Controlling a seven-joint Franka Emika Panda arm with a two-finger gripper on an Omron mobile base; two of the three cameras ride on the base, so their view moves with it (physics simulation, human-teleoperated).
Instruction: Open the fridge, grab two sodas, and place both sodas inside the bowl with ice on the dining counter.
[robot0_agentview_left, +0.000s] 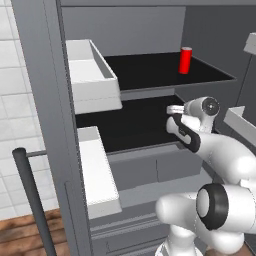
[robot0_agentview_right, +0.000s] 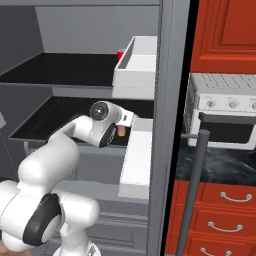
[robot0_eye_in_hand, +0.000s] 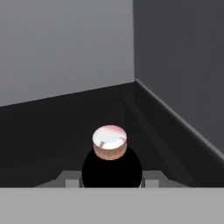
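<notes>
Gripper (robot0_eye_in_hand: 112, 183) clenched on a bottle (robot0_eye_in_hand: 110, 144), pale end facing out, dark body between the finger tips, over the black lower shelf (robot0_agentview_left: 125, 125) inside the open fridge (robot0_agentview_left: 150, 30), toward its right side wall. Red soda can (robot0_agentview_left: 185, 60) upright on the upper shelf (robot0_agentview_left: 150, 70), near its right rear corner. White door bins (robot0_agentview_left: 92, 75) on the open left door.

The white Franka arm with dark joints rises from the lower right of the left base view and bends forward, its wrist reaching level toward mid-frame. Its two-finger gripper (robot0_eye_in_hand: 112, 177) sits bottom centre of the hand view, jaws closed on a dark-bodied, pale-topped bottle (robot0_eye_in_hand: 110, 157).
</notes>
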